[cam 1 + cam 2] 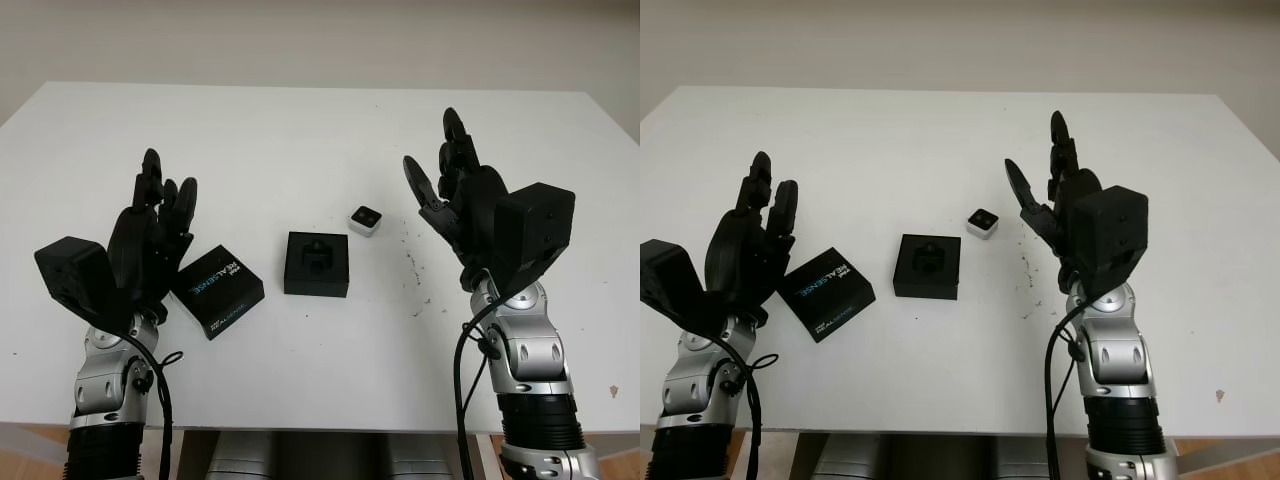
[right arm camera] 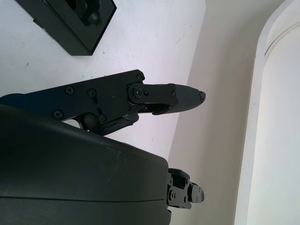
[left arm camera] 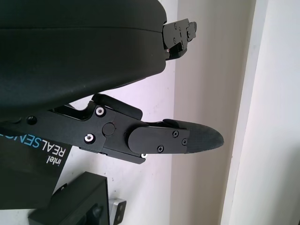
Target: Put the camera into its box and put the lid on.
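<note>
Camera [image 1: 365, 220] untouched beside box [image 1: 317, 263]; both hands' fingers [image 1: 455, 150] open, empty.

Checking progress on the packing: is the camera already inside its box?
No, the small camera sits on the white table just beyond the open box, apart from it.

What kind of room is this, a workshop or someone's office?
Probably a lab or test bench: a bare white table against a plain wall, holding just a small camera, its open black box and the printed lid, with two robot hands raised over it.
</note>
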Controlling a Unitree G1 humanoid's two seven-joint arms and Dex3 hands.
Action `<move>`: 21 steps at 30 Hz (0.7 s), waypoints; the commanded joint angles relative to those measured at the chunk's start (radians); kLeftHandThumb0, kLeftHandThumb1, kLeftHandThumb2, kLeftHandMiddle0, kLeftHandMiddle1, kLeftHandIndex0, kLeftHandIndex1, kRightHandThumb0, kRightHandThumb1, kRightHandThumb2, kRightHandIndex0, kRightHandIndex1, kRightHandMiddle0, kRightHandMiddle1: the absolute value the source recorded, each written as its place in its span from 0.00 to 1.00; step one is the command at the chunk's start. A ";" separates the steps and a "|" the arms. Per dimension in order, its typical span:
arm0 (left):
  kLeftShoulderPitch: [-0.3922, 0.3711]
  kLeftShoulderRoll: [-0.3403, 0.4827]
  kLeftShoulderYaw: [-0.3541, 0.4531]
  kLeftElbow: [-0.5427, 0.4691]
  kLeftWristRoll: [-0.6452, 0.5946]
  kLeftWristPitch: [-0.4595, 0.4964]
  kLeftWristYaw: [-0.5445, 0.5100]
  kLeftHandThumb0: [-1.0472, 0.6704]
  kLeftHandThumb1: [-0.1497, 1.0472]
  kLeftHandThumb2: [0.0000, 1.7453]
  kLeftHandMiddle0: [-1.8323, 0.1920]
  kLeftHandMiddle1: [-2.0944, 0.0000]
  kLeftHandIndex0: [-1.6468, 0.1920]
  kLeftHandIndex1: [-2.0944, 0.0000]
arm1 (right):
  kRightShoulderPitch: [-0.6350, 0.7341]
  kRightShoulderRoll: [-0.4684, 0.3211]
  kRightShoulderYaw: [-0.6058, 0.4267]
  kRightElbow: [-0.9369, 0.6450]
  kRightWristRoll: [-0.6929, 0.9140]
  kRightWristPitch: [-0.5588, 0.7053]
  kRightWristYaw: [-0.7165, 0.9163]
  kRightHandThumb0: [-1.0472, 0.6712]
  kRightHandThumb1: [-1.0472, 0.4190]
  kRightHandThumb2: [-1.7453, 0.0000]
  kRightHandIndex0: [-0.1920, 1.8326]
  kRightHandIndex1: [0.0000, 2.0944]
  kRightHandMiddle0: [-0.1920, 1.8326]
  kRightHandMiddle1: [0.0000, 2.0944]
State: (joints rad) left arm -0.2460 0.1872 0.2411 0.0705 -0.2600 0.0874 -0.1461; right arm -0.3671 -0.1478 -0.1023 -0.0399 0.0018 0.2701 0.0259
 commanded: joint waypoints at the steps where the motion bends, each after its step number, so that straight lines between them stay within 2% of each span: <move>1: -0.001 0.003 0.005 -0.014 -0.007 -0.002 -0.006 0.23 1.00 0.20 1.00 1.00 1.00 0.98 | 0.000 0.004 0.004 -0.013 0.002 -0.009 -0.002 0.29 0.00 0.80 0.02 0.02 0.04 0.03; 9: 0.000 0.003 0.005 -0.006 -0.012 -0.009 -0.007 0.23 1.00 0.19 1.00 1.00 1.00 0.98 | -0.001 -0.006 0.012 0.012 -0.002 -0.040 0.005 0.29 0.00 0.81 0.02 0.03 0.03 0.02; 13: -0.001 0.007 0.002 -0.004 -0.002 -0.010 -0.006 0.23 1.00 0.20 1.00 1.00 1.00 0.98 | -0.029 -0.040 0.006 0.041 -0.005 -0.055 0.032 0.29 0.00 0.90 0.08 0.05 0.08 0.05; 15: -0.003 0.008 0.003 -0.004 0.000 -0.007 -0.004 0.23 1.00 0.20 1.00 1.00 1.00 0.98 | -0.064 -0.092 0.011 0.076 -0.018 -0.094 0.076 0.32 0.02 0.94 0.12 0.07 0.12 0.06; 18: -0.006 0.007 0.005 -0.002 -0.004 -0.002 -0.006 0.23 1.00 0.20 1.00 1.00 1.00 0.98 | -0.151 -0.243 0.056 0.175 -0.097 -0.186 0.195 0.36 0.06 0.97 0.18 0.09 0.17 0.10; 21: -0.003 0.006 0.004 -0.005 0.002 -0.003 0.000 0.23 1.00 0.20 1.00 1.00 1.00 0.98 | -0.251 -0.356 0.121 0.287 -0.206 -0.264 0.261 0.36 0.10 0.98 0.23 0.11 0.22 0.12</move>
State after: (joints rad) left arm -0.2437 0.1887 0.2429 0.0700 -0.2607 0.0869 -0.1486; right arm -0.5707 -0.4677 -0.0067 0.2115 -0.1798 0.0300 0.2685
